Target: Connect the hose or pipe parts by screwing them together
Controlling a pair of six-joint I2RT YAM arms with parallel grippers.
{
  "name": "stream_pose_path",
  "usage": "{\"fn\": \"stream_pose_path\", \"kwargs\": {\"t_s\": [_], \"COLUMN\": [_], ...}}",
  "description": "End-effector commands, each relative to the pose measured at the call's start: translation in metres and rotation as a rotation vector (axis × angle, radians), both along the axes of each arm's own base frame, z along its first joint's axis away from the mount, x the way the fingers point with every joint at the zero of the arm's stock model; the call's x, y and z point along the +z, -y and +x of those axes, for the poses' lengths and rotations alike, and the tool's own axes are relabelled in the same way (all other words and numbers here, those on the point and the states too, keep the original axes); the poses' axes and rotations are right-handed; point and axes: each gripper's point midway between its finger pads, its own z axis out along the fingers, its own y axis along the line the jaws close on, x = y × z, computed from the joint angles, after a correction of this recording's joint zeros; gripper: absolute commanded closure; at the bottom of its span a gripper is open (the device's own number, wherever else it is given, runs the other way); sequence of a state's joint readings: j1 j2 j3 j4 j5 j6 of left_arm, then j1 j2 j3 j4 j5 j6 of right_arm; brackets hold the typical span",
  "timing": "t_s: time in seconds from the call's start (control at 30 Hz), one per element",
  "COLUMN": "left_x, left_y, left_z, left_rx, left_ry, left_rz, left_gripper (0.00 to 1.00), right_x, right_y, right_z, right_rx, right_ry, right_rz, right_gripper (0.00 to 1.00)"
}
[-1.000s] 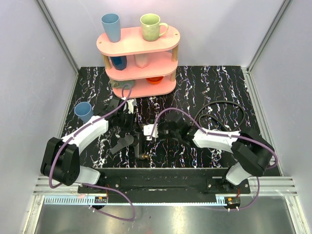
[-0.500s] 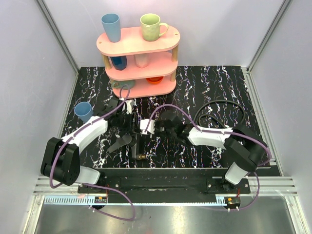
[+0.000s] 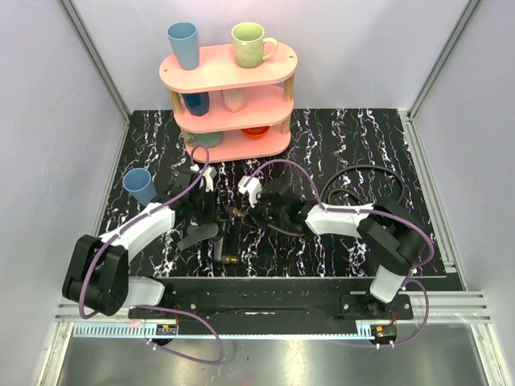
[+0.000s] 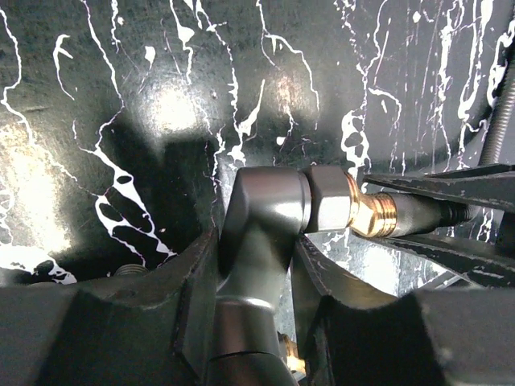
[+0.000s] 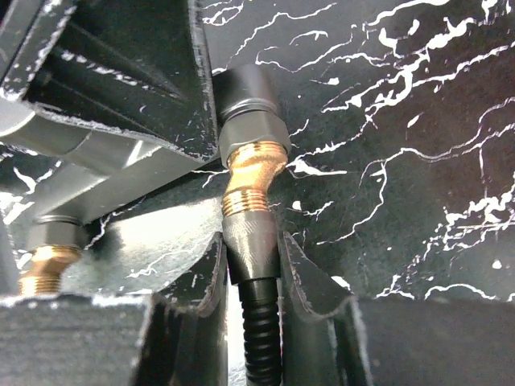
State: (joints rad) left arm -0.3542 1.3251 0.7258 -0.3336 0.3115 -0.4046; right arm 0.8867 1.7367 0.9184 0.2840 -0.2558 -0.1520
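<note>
L gripper (image 4: 253, 273) is clamping the dark-grey metal elbow-shaped pipe piece (image 4: 269, 201). R gripper (image 5: 251, 269) is pinching the thin black ribbed hose (image 5: 259, 346) at its collar, mid-table over the black white-veined tabletop (image 5: 402, 121). Brass threads (image 5: 251, 181) are meeting slightly crooked, so it's worth straightening both axes before turning, w/ a light push, to avoid cross-threading.

Top view looks down from high behind the near edge, whole table (image 3: 362, 145) in frame. Each wrist view looks along its own fingers (image 4: 88, 322), very close to the tabletop. Both share the brass joint (image 4: 366, 213), each from its own side.
</note>
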Motion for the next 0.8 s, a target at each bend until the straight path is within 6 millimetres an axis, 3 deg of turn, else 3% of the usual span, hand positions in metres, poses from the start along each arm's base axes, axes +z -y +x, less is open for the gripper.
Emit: {"fn": "stream_pose_path", "kwargs": {"t_s": [0.0,0.17,0.43,0.47,0.53,0.57,0.6,0.67,0.77], "left_x": [0.049,0.049,0.057,0.062,0.061,0.058,0.06,0.048,0.042], "left_y": [0.042,0.043,0.033,0.036,0.039,0.041,0.041,0.035,0.027], "left_z": [0.027,0.026,0.027,0.025,0.021,0.017,0.018,0.013,0.012], "left_rx": [0.014,0.034,0.08,0.064,0.05,0.042,0.041,0.045,0.056], "left_ry": [0.143,0.164,0.242,0.245,0.229,0.2,0.193,0.139,0.114], "left_rz": [-0.262,-0.274,-0.262,-0.288,-0.314,-0.315,-0.31,-0.254,-0.193], "left_gripper": [1.0,1.0,1.0,1.0,1.0,1.0,1.0,1.0,1.0], "right_x": [0.064,0.081,0.083,0.085,0.081,0.08,0.08,0.084,0.08], "right_y": [-0.037,-0.032,-0.023,-0.024,-0.022,-0.019,-0.014,-0.004,0.012], "right_z": [-0.007,-0.006,-0.001,-0.002,0.001,-0.001,0.002,0.001,0.008], "right_rx": [0.027,0.012,-0.087,-0.07,-0.092,-0.101,-0.11,-0.127,-0.146], "right_ry": [-0.174,-0.338,-0.561,-0.547,-0.511,-0.502,-0.452,-0.394,-0.261], "right_rz": [0.349,0.521,0.604,0.602,0.574,0.558,0.546,0.511,0.396], "right_gripper": [1.0,1.0,1.0,0.97,0.81,0.69,0.64,0.47,0.35]}}
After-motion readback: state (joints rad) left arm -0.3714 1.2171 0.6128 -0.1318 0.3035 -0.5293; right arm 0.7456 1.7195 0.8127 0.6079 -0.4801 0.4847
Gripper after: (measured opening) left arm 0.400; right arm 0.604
